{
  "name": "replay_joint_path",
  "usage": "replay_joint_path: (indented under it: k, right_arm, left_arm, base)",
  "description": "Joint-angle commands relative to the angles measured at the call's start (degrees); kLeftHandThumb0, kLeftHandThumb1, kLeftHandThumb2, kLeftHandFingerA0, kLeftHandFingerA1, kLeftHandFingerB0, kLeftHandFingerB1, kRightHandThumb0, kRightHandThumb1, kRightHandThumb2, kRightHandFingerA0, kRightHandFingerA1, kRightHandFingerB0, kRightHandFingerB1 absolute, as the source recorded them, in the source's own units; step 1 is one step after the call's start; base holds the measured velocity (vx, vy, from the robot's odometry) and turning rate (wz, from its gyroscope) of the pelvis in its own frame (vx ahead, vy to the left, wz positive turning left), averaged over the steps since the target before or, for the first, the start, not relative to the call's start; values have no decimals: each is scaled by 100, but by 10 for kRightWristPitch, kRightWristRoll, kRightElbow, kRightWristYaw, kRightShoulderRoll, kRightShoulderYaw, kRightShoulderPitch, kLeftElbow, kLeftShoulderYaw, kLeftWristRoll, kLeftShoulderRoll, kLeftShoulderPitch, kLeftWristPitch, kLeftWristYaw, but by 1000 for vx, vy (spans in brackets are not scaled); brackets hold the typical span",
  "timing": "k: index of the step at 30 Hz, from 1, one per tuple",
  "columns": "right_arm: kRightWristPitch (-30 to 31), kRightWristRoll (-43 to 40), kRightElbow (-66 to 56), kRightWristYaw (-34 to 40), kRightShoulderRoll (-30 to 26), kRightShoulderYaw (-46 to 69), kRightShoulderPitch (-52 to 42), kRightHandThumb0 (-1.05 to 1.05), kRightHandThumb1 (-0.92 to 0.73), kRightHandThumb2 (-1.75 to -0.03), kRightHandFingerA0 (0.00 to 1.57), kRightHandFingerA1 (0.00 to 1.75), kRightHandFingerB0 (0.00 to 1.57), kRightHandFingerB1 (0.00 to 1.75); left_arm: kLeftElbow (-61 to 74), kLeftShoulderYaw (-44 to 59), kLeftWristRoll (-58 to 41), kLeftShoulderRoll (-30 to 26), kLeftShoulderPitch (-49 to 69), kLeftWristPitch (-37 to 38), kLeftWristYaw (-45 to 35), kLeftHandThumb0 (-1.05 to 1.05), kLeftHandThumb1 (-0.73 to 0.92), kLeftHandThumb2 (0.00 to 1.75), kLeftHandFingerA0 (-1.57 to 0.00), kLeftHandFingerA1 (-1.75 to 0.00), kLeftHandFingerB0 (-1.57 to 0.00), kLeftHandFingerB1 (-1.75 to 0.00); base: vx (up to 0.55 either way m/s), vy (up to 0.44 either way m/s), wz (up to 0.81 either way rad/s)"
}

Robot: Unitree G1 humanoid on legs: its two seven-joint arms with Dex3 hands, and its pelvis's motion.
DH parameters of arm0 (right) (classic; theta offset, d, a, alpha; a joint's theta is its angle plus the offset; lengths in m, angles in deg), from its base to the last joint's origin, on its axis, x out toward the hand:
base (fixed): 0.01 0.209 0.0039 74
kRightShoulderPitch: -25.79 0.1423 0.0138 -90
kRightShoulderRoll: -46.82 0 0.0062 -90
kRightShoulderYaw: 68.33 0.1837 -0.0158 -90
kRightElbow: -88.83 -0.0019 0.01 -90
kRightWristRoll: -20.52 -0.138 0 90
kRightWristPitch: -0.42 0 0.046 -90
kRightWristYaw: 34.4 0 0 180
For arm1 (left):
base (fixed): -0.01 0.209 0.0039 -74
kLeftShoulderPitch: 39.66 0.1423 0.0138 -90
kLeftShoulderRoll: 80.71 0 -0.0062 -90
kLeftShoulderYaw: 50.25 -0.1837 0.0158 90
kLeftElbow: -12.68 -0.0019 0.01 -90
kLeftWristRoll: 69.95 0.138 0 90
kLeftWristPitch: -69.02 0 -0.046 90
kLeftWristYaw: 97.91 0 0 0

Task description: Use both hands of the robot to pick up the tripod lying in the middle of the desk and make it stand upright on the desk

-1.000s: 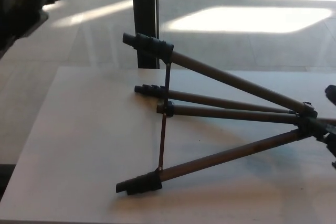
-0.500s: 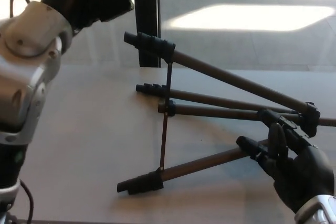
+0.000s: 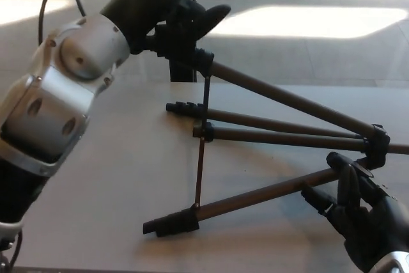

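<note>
The dark tripod [image 3: 281,135] lies on its side on the pale desk [image 3: 108,183], its feet to the left and its head [image 3: 377,142] to the right. One leg slants up off the desk, and its foot [image 3: 199,60] is the highest part. My left hand [image 3: 192,4] hovers right over that raised foot with its fingers apart, partly hiding it. My right hand [image 3: 361,215] is at the lower right, open with fingers spread, just beside the near leg [image 3: 262,193] and below the tripod's head.
A black post [image 3: 176,71] stands behind the desk's far edge, close to the raised foot. The desk's left edge runs diagonally under my silver left forearm [image 3: 64,94]. Sunlit floor lies beyond.
My left arm has swung in from the left, and its hand now sits over the raised foot. My right hand came in from the right edge, then dropped slightly lower right. The tripod has not moved.
</note>
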State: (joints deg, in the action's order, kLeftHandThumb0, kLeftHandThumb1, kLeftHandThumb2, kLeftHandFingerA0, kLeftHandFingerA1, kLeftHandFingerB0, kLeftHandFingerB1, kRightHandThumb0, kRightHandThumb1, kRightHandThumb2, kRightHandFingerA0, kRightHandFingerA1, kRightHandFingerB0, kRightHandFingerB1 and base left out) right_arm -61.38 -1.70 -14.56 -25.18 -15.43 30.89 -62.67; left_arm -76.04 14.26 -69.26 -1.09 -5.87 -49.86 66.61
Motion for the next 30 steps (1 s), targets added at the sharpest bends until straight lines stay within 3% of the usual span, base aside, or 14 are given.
replay_joint_path:
  k: [1, 4, 5, 6, 7, 11, 12, 13, 14, 15, 16, 17, 22, 30]
  right_arm:
    - [2, -8, -49, 47, 55, -3, -68, -89, -71, -62, 53, 86, 53, 53]
    - [-4, -9, -50, 44, 55, -7, -78, -88, -70, -62, 52, 86, 52, 54]
    - [-6, -5, -53, 45, 57, -12, -85, -88, -71, -62, 53, 85, 52, 54]
    - [-5, -4, -54, 46, 56, -14, -86, -88, -71, -62, 53, 85, 52, 54]
    - [-8, -2, -53, 52, 61, -16, -90, -87, -69, -61, 56, 84, 55, 53]
    - [-4, -12, -51, 60, 70, -15, -98, -86, -68, -61, 56, 87, 56, 52]
    - [-9, -8, -47, 58, 68, -18, -100, -86, -70, -62, 55, 90, 55, 52]
    - [-9, -6, -51, 57, 67, -22, -110, -86, -71, -62, 55, 89, 56, 54]
    - [-12, -15, -48, 48, 66, -19, -117, -86, -70, -62, 51, 92, 55, 57]
    - [-8, -17, -50, 50, 65, -18, -118, -87, -71, -62, 51, 91, 55, 57]
    - [-6, -16, -50, 52, 65, -18, -120, -86, -54, -96, 52, 85, 52, 63]
    - [-9, -10, -50, 56, 66, -21, -124, -88, -71, -62, 53, 86, 56, 55]
    - [-16, 3, -49, 63, 67, -34, -135, -87, -71, -62, 53, 85, 54, 53]
    - [-31, 8, -49, 62, 61, -42, -141, -88, -72, -62, 53, 83, 55, 54]
  left_arm:
    - [-47, -188, 269, -36, -121, 123, -70, -87, 52, 93, -8, -60, -14, -51]
    - [-68, -229, 306, -25, -140, 138, -58, -87, 53, 94, -8, -59, -16, -49]
    - [-70, -241, 316, -22, -142, 135, -56, -89, 68, 62, -6, -60, -20, -42]
    - [-67, -243, 316, -24, -141, 133, -55, -89, 68, 62, -6, -60, -20, -42]
    - [-78, -264, 334, -18, -149, 133, -56, -93, 57, 98, -3, -54, -13, -50]
    - [-97, -320, 386, -7, -166, 131, -41, -99, 59, 99, -3, -42, -10, -45]
    - [-106, -342, 408, -4, -176, 127, -46, -98, 68, 63, 0, -49, -9, -39]
    - [-108, -355, 421, -2, -178, 127, -45, -101, 66, 66, 0, -44, -6, -38]
    - [-121, -376, 436, 7, -186, 123, -48, -86, 48, 99, 0, -24, 0, -30]
    - [-134, -390, 445, 16, -195, 119, -49, -95, 55, 101, -1, -15, -10, -24]
    - [-141, -396, 448, 20, -199, 118, -45, -86, 48, 99, 0, -22, 0, -31]
    - [-151, -405, 453, 25, -205, 119, -40, -94, 55, 101, -3, -13, -9, -25]
    - [-181, -445, 477, 49, -231, 114, -34, -87, 50, 102, 0, -18, -1, -27]
    - [-200, -479, 481, 72, -240, 98, -21, -97, 56, 101, 0, -7, -13, -17]
  base:
    - [0, 0, 0]
    - [0, 0, 0]
    - [0, 0, 0]
    - [0, 0, 0]
    - [0, 0, 0]
    - [0, 0, 0]
    - [0, 0, 0]
    - [0, 0, 0]
    - [0, 0, 0]
    - [0, 0, 0]
    - [0, 0, 0]
    - [0, 0, 0]
    - [0, 0, 0]
    - [0, 0, 0]
